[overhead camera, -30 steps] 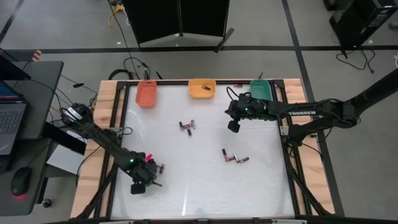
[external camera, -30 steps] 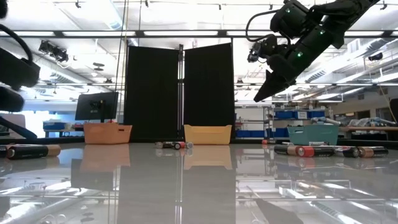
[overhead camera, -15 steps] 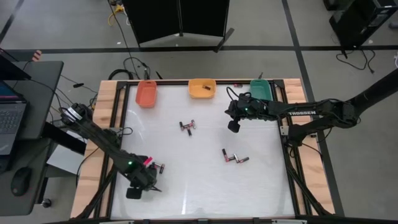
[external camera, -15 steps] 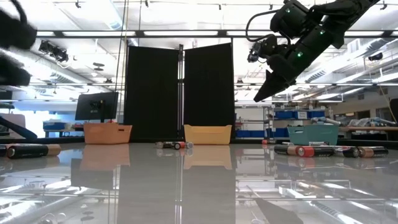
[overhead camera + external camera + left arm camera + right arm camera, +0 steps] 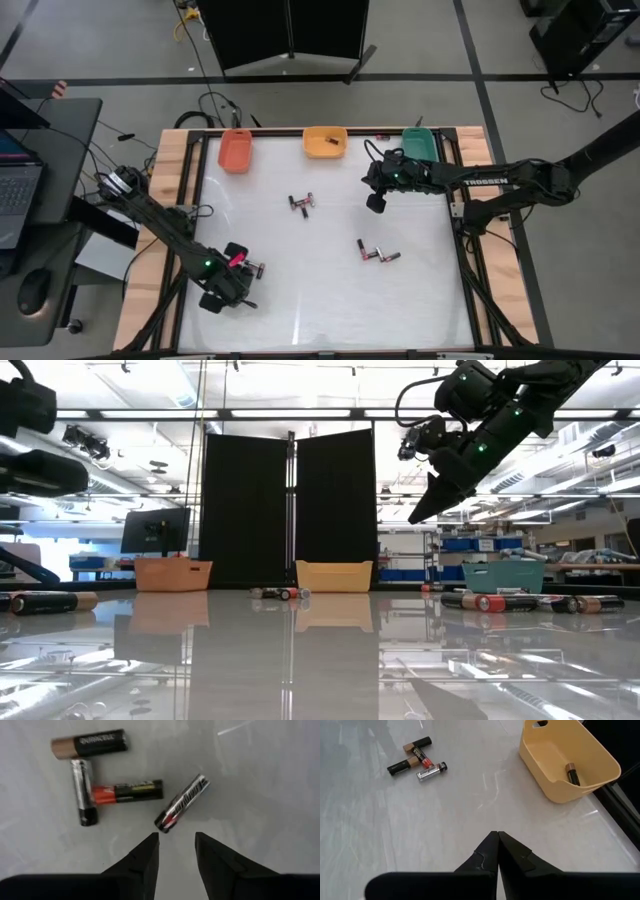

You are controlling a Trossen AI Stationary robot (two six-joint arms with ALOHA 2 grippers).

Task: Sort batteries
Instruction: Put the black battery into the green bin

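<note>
Several batteries point(image 5: 127, 791) lie on the white table just ahead of my left gripper point(image 5: 176, 840), near the table's near left corner. A silver one point(image 5: 182, 804) lies closest to the fingertips, which point down, stand open above the table and touch nothing. In the high view this gripper point(image 5: 230, 283) is beside that cluster point(image 5: 252, 268). My right gripper point(image 5: 496, 835) hangs shut and empty above the table's far right part point(image 5: 377, 203). Two more battery clusters lie mid-table point(image 5: 302, 203) and right of centre point(image 5: 376, 254).
Three bins stand along the far edge: orange point(image 5: 235, 150), yellow point(image 5: 325, 142) holding one battery point(image 5: 572, 774), and green point(image 5: 418, 143). A dark frame and wooden rails point(image 5: 165, 200) border the table. Bare table surface lies between the clusters.
My left gripper has turned about its downward-pointing line and risen a little above the batteries near the near left corner. The batteries on the table lie where they were. My right arm has kept still.
</note>
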